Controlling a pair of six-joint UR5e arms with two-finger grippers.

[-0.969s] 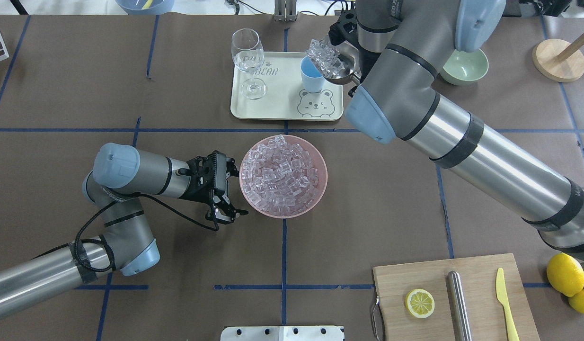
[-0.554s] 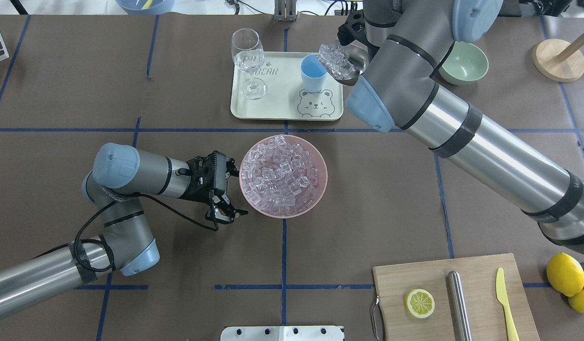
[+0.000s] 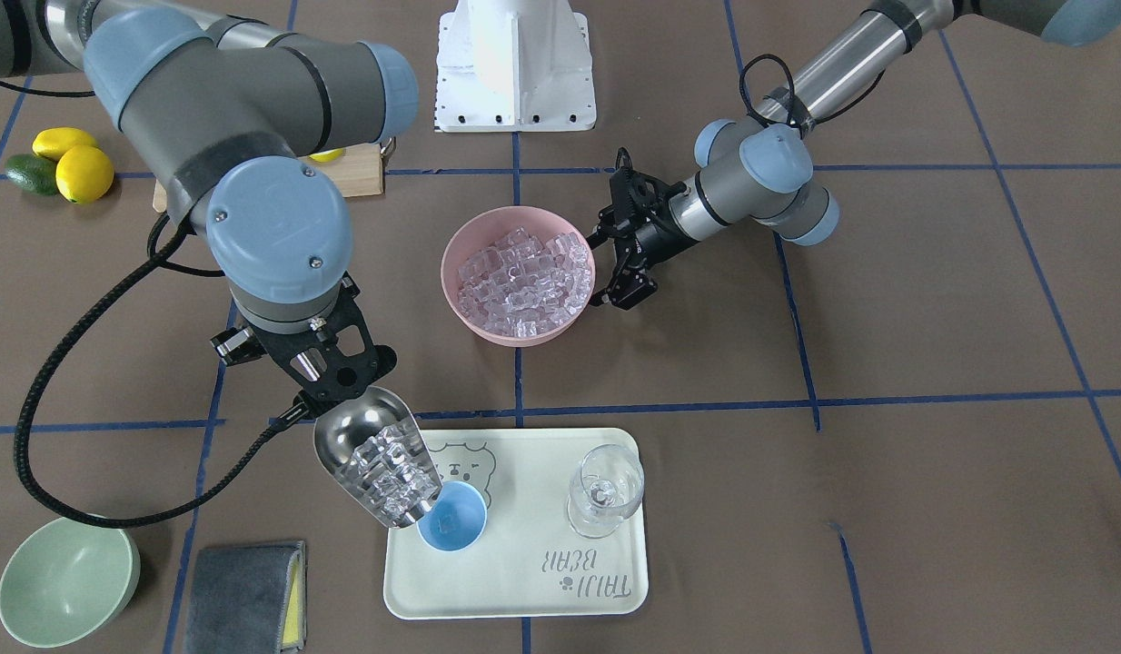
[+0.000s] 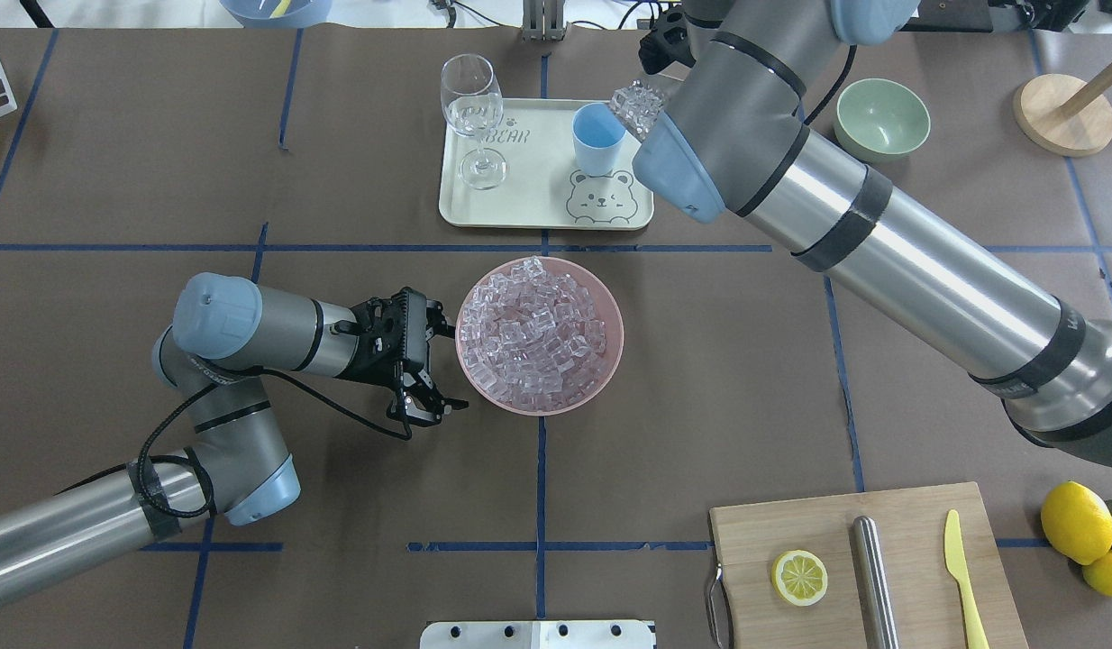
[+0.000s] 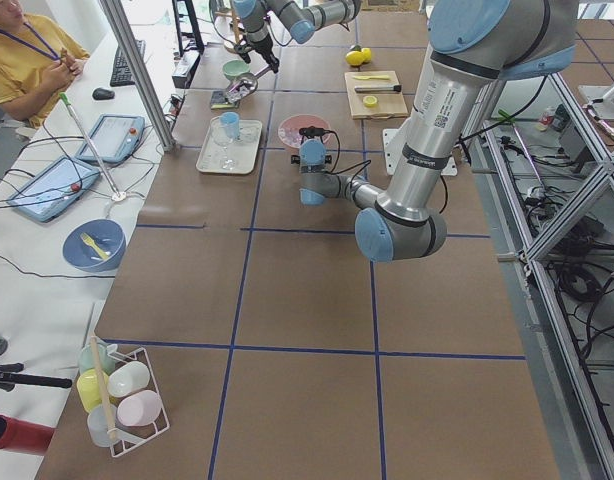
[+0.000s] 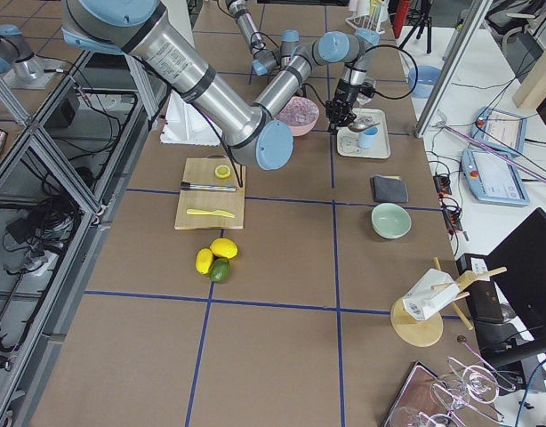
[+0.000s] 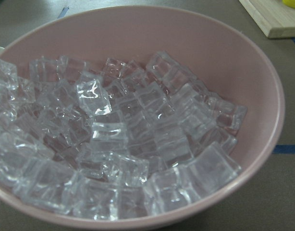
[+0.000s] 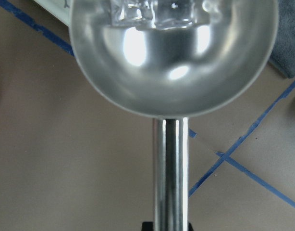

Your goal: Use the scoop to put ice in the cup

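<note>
My right gripper [image 3: 336, 389] is shut on the handle of the steel scoop [image 3: 361, 436]. The scoop is tilted down, its lip over the rim of the light-blue cup [image 3: 451, 531] on the tray. Ice cubes [image 3: 392, 481] crowd the scoop's front end, and the cup is still empty. In the overhead view my right arm hides most of the scoop; the ice [image 4: 637, 104] shows beside the cup [image 4: 597, 140]. My left gripper [image 4: 434, 370] is open and empty, beside the left rim of the pink bowl [image 4: 617, 347] full of ice [image 4: 533, 329].
The cream tray [image 4: 520, 203] also holds a stemmed glass [image 4: 473, 117]. A green bowl [image 4: 882, 119] and a grey cloth [image 3: 243, 581] lie near the tray. A cutting board [image 4: 907, 514] with a lemon slice, steel cylinder and yellow knife is at front right, lemons [image 4: 1074, 523] beside it.
My right arm has swung left and the scoop has tipped more steeply toward the cup, with the ice sliding to its lip. The left arm has barely moved.
</note>
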